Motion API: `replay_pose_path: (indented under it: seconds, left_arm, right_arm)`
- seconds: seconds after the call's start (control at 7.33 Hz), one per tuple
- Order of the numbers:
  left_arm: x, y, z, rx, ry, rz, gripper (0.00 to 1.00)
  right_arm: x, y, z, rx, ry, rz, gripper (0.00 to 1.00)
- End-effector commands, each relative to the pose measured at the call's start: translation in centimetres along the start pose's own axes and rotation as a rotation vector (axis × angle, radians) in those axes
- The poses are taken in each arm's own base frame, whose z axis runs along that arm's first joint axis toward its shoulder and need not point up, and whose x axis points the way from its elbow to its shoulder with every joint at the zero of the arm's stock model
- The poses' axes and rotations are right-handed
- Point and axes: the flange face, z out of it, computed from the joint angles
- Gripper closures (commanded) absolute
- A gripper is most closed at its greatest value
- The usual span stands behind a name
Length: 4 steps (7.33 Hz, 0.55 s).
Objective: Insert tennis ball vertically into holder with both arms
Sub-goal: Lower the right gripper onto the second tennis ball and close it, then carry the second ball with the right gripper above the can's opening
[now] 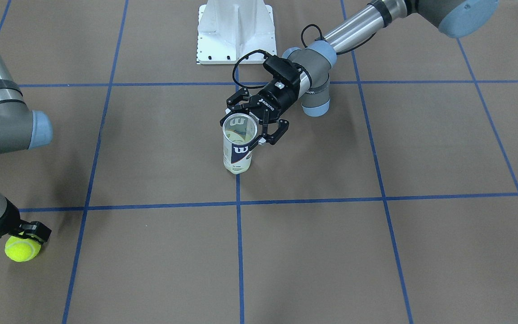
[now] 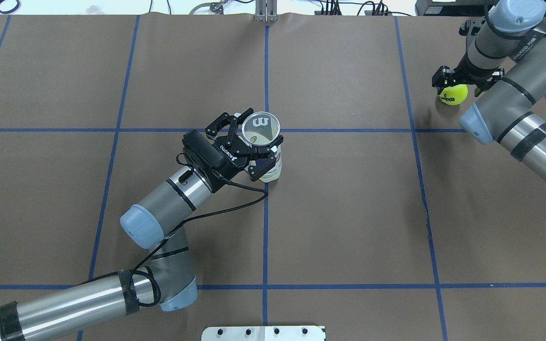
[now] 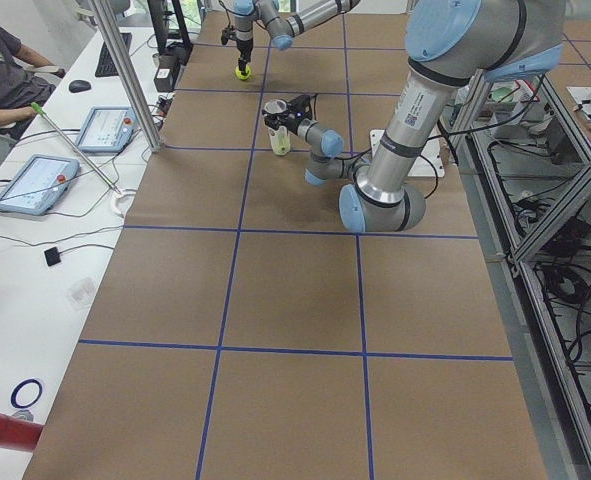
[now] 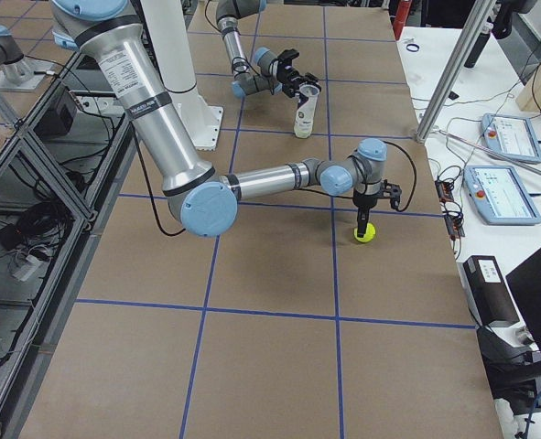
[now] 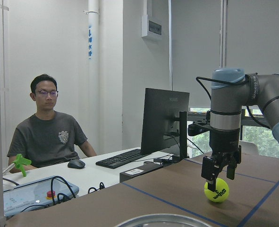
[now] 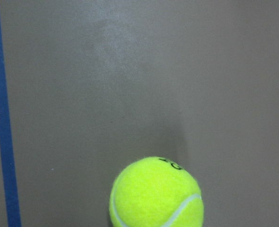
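Note:
The holder [image 1: 238,155], a clear tube with a navy "W" label, stands upright and open-topped at the table's middle; it also shows in the overhead view [image 2: 272,169]. My left gripper [image 2: 258,143] reaches in sideways and is shut on its upper part, one finger on each side; the front-facing view shows the gripper [image 1: 251,127] the same way. The yellow tennis ball [image 2: 453,94] is far off near the table's edge. My right gripper [image 2: 459,85] points down and is open around the ball's top, at or just above the table. The ball fills the bottom of the right wrist view [image 6: 156,194].
The white pedestal base [image 1: 235,31] is bolted behind the holder. Blue tape lines grid the brown table. An operator [image 5: 47,130] sits at a side desk beyond the ball's end of the table, with a monitor [image 5: 164,120], a keyboard and tablets.

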Motion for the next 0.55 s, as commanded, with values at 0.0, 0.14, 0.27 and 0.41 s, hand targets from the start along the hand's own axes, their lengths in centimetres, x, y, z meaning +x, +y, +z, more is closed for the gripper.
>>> replay_pose_path:
  seconds: [0.0, 0.14, 0.27, 0.41]
  left_arm:
    - [-0.03, 0.04, -0.01, -0.001, -0.001, 0.001, 0.07]
    - [0.03, -0.03, 0.05, 0.000, 0.000, 0.000, 0.07]
    - [0.05, -0.08, 0.07, 0.000, 0.000, 0.000, 0.07]
    - [0.05, -0.08, 0.07, 0.000, 0.000, 0.000, 0.07]
  right_arm:
    - [-0.07, 0.07, 0.25, 0.012, 0.016, -0.003, 0.50]
    - [-0.18, 0.05, 0.18, 0.011, 0.013, -0.004, 0.89]
    - [-0.36, 0.09, 0.15, 0.010, 0.011, -0.006, 1.00]
    - [-0.76, -0.06, -0.20, 0.015, 0.005, -0.009, 1.00]
